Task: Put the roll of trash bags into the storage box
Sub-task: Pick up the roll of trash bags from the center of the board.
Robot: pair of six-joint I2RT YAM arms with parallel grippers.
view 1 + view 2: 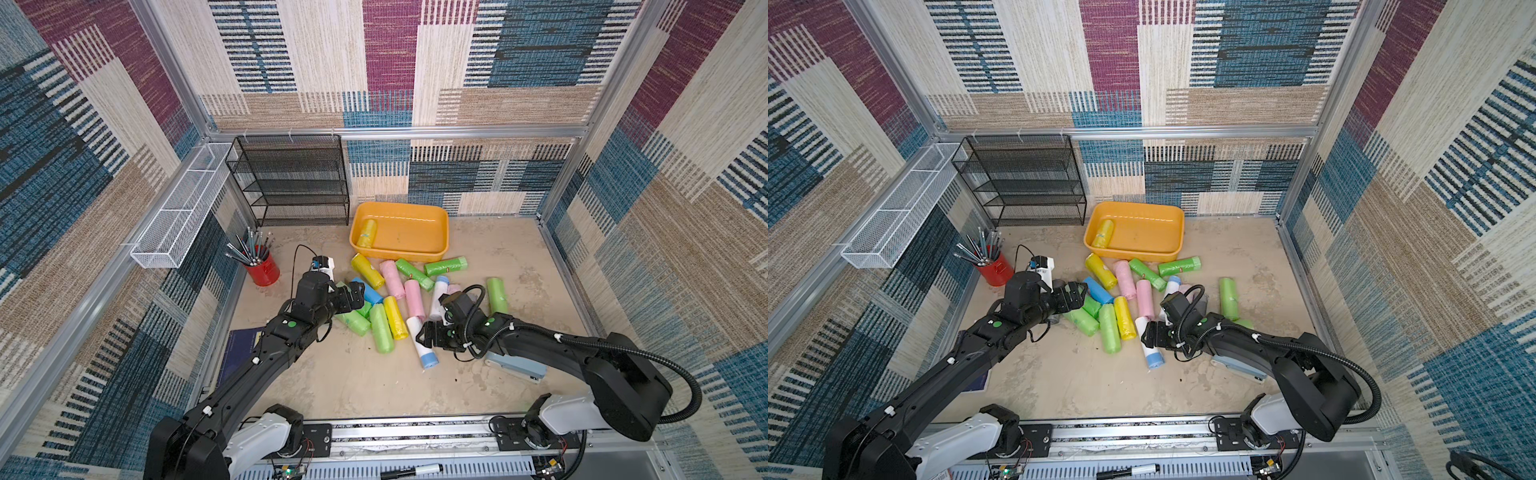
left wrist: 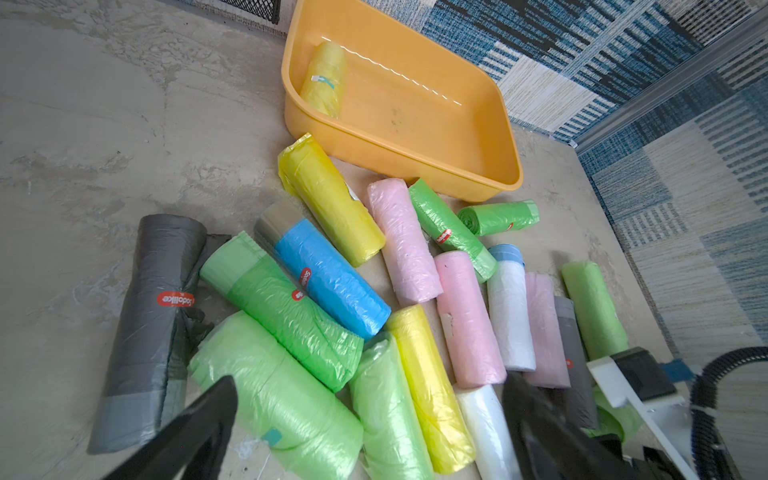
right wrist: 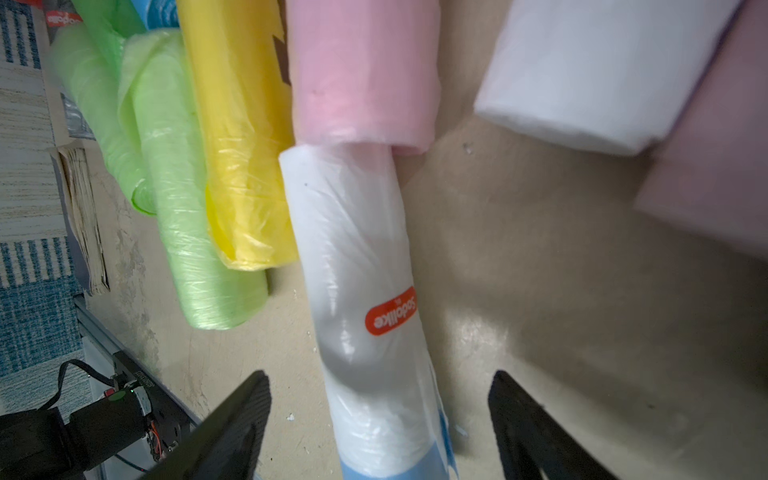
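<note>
The orange-yellow storage box (image 1: 415,241) (image 1: 1142,241) (image 2: 415,108) stands at the back of the table with one yellow roll (image 1: 367,233) (image 2: 324,79) lying in it. In front of it lies a pile of several rolls in green, yellow, pink, blue, grey and white. My right gripper (image 1: 420,337) (image 3: 379,374) is open and straddles a white roll with a blue end (image 1: 422,345) (image 1: 1149,347) (image 3: 365,291), with a gap on each side. My left gripper (image 1: 357,295) (image 2: 370,378) hangs open over the green rolls (image 2: 282,386) at the pile's left, holding nothing.
A black mesh rack (image 1: 291,178) and a white wire basket (image 1: 183,208) line the back left. A red cup of pencils (image 1: 262,268) stands left of the pile. A blue-grey stapler (image 1: 515,365) lies under the right arm, and a dark book (image 1: 241,353) under the left arm.
</note>
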